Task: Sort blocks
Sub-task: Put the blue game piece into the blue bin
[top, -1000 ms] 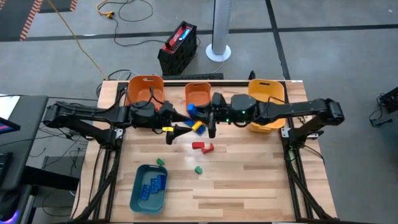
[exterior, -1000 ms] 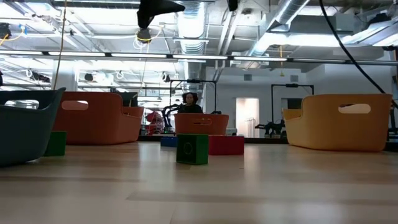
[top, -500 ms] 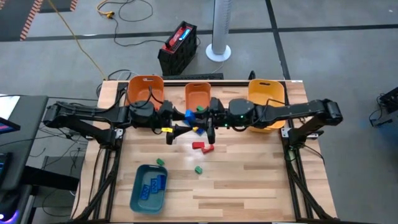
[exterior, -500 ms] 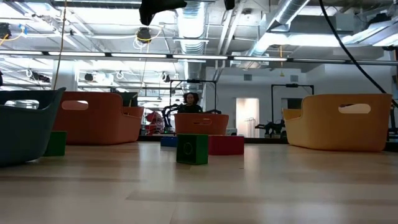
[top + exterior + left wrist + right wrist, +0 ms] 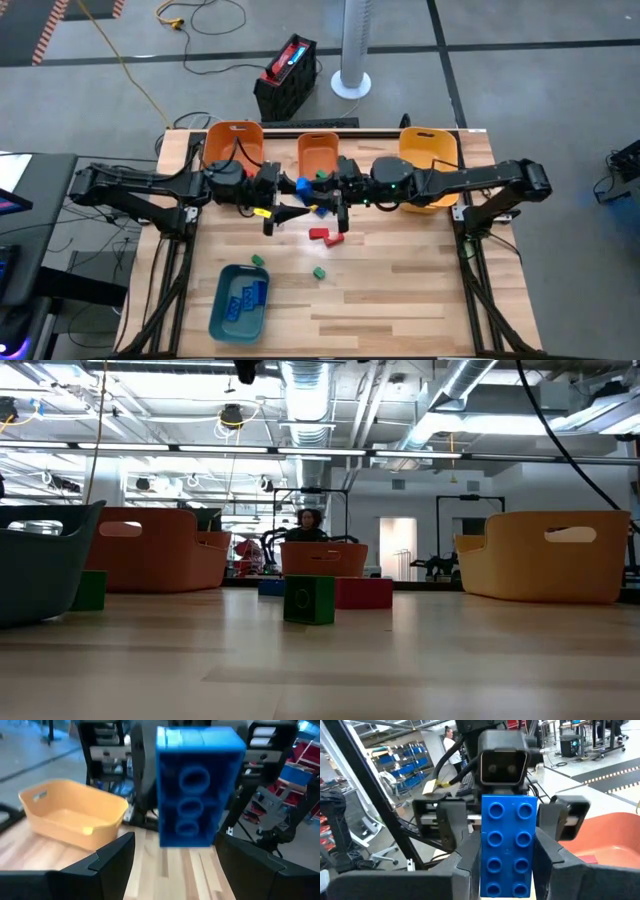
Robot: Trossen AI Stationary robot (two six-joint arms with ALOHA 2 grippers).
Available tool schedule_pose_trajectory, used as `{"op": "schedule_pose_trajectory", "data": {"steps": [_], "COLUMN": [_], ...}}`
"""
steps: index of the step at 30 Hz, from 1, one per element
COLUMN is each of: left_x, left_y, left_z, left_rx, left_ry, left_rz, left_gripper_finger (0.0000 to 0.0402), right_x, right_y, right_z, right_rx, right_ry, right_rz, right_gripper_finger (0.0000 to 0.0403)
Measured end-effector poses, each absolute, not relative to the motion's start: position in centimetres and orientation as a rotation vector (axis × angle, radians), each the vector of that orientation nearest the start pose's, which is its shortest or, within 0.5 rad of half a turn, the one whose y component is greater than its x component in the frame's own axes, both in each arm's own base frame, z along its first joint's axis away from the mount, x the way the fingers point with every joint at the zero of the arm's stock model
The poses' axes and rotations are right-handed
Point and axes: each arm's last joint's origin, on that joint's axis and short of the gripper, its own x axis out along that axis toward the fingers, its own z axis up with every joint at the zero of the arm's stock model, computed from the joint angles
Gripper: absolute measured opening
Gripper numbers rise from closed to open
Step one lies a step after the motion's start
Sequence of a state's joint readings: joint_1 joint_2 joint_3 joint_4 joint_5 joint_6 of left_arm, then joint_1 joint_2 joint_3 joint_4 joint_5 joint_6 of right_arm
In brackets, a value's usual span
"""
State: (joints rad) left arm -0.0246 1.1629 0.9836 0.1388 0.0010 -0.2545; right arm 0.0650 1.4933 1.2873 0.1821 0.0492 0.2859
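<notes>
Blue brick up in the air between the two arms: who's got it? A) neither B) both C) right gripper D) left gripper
C: the right gripper is shut on the blue brick, while the left gripper faces it with its fingers spread wide, clear of the brick.

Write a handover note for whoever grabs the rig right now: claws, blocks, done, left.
Right claw: shut on a blue block, held above the table's middle and facing the left arm.
Left claw: open, fingers either side of that same block, not closed on it. It looks like a mid-air handover.
Done: several blue blocks lie in the teal bin.
Left: red blocks and two green blocks loose on the table; one green sits beside the teal bin.
The orange bins and yellow bin stand along the far edge.
</notes>
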Motion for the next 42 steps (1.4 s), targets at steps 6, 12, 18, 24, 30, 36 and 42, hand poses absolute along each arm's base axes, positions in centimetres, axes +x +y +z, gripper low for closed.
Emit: {"op": "schedule_pose_trajectory", "data": {"steps": [6, 12, 18, 24, 30, 36, 42], "left_x": [26.4, 26.4, 26.4, 26.4, 26.4, 26.4, 24.5], "left_y": [-0.6, -0.6, -0.6, -0.6, -0.6, -0.6, -0.6], "left_z": [36.0, 36.2, 36.3, 36.3, 36.1, 35.6, 35.3], "left_rx": [-0.223, -0.217, -0.223, -0.235, -0.259, -0.274, -0.304], "left_ry": [0.02, -0.006, -0.013, -0.011, 0.005, 0.06, 0.18], "left_rz": [-0.023, -0.026, -0.029, -0.032, -0.025, -0.002, -0.002], "left_gripper_finger": [0.0267, 0.022, 0.0172, 0.0121, 0.0121, 0.0128, 0.0133], "right_x": [34.8, 34.8, 34.8, 34.8, 34.8, 34.8, 34.1], "right_y": [2.2, 2.2, 2.3, 2.2, 2.2, 1.8, 0.8], "right_z": [37.5, 37.4, 37.3, 37.3, 37.1, 37.0, 37.1], "right_rx": [0.286, 0.286, 0.283, 0.302, 0.335, 0.36, 0.384], "right_ry": [0.013, 0.018, 0.03, 0.033, 0.055, 0.065, 0.109], "right_rz": [0.038, 0.041, 0.06, 0.058, 0.06, 0.046, 0.015], "right_gripper_finger": [0.0118, 0.0118, 0.0119, 0.0148, 0.0222, 0.0258, 0.026]}}
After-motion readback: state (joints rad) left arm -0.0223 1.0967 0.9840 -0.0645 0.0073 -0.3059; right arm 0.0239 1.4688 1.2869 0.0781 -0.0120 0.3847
